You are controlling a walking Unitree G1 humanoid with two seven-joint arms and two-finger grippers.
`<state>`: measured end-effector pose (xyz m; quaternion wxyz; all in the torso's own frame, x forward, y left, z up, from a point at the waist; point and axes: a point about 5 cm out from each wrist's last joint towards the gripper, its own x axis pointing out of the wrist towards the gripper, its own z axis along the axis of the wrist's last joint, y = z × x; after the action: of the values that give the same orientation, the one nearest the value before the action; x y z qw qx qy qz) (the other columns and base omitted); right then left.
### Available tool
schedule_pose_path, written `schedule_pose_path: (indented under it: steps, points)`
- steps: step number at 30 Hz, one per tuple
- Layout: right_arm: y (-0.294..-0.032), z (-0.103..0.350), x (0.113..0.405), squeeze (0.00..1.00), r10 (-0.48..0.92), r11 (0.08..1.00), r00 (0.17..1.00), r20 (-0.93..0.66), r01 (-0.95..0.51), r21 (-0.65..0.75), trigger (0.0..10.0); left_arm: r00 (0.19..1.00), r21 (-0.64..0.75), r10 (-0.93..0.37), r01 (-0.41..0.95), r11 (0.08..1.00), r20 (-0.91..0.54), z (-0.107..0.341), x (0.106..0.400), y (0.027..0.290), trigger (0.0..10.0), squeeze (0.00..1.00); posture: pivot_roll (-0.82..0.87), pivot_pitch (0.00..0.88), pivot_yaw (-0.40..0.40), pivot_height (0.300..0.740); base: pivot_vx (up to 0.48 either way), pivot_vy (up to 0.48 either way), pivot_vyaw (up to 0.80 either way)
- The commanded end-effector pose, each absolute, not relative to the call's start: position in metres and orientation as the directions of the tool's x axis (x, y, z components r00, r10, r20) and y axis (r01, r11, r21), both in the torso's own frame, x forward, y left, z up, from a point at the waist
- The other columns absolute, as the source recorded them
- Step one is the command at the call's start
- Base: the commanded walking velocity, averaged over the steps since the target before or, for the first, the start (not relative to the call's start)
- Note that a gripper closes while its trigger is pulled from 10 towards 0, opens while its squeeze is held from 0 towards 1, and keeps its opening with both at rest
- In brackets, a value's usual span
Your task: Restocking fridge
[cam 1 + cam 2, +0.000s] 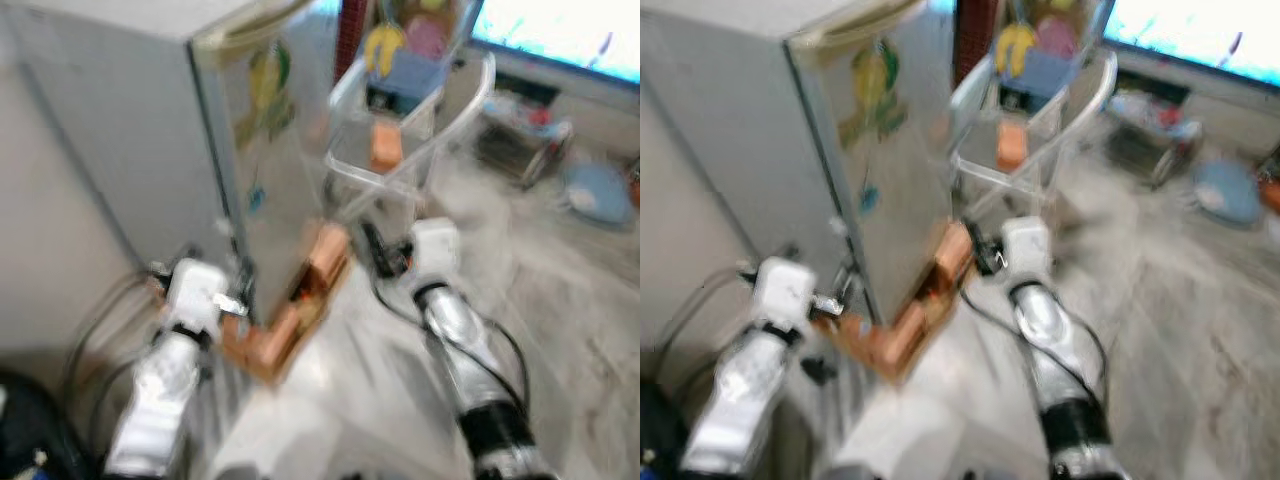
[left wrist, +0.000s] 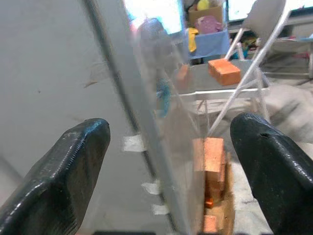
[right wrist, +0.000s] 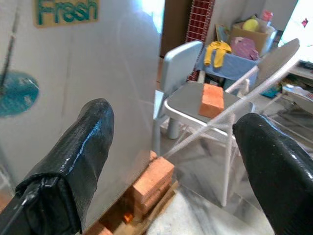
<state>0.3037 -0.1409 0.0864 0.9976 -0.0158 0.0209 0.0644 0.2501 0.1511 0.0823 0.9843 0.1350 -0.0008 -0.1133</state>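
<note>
A grey fridge [image 1: 140, 120] stands at the left with its door [image 1: 270, 140] shut; stickers are on the door. It has orange bricks [image 1: 300, 310] on a wooden base at its foot. An orange block [image 1: 385, 145] lies on the seat of a grey folding chair [image 1: 420, 150] just beyond the fridge. My left gripper [image 1: 238, 302] is open at the fridge's front corner, low down. My right gripper [image 1: 373, 248] is open in front of the door, facing the chair. In the right wrist view the block [image 3: 212, 99] lies between the spread fingers [image 3: 73, 156]. The eye views are blurred.
Behind the chair a blue bin [image 1: 412, 68] holds yellow and pink items. Clutter [image 1: 520, 140] and a blue round object [image 1: 597, 192] lie on the floor at the right. Cables [image 1: 100, 320] trail beside the fridge at the left. The floor is pale marble.
</note>
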Motion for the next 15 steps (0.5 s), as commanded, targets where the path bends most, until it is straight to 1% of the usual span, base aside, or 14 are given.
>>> schedule_pose_path:
  steps: [1,4,5,8,10,12,15]
  points:
    - [-0.1303,0.0944,0.3077,0.0,0.151,0.988,0.988,-0.013,-0.151,-0.018,10.0,0.974,0.281,-0.224,0.219,0.934,-0.012,0.0865,0.2515,0.1561,10.0,0.0,0.13,0.005,-0.063,0.74,0.42,0.0,0.0]
    - [-0.1297,0.0949,0.3082,0.0,0.152,0.988,0.988,-0.012,-0.152,-0.021,10.0,0.974,0.277,-0.225,0.221,0.935,-0.015,0.0862,0.2517,0.1558,10.0,0.0,0.13,0.004,-0.063,0.74,0.42,0.0,0.0]
    - [-0.1299,0.0949,0.3085,0.0,0.152,0.988,0.988,-0.012,-0.152,-0.022,10.0,0.975,0.274,-0.223,0.219,0.936,-0.017,0.0861,0.2518,0.1559,10.0,0.0,0.13,0.004,-0.064,0.74,0.416,0.24,0.0]
    - [-0.1305,0.0948,0.309,0.0,0.147,0.989,0.989,-0.013,-0.147,-0.019,10.0,0.973,0.268,-0.231,0.221,0.938,0.006,0.0887,0.2519,0.1544,10.0,0.0,0.13,0.004,-0.066,0.74,0.319,0.0,0.0]
    - [-0.132,0.0937,0.3081,0.0,0.139,0.99,0.99,-0.019,-0.139,-0.022,10.0,0.968,0.243,-0.25,0.238,0.94,0.018,0.0917,0.2504,0.1514,10.0,0.0,0.13,0.003,-0.067,0.74,0.0,0.0,0.0]
    - [-0.1333,0.092,0.307,0.0,0.133,0.991,0.991,-0.025,-0.133,-0.02,10.0,0.967,0.239,-0.254,0.244,0.94,0.016,0.0918,0.2503,0.1507,10.0,0.0,0.13,0.003,-0.067,0.74,0.0,0.0,-0.51]
    - [-0.133,0.0907,0.3055,0.0,0.133,0.991,0.991,-0.028,-0.134,-0.022,10.0,0.966,0.235,-0.259,0.249,0.94,0.011,0.0912,0.2496,0.1505,10.0,0.0,0.13,0.005,-0.066,0.74,0.0,0.0,-0.8]
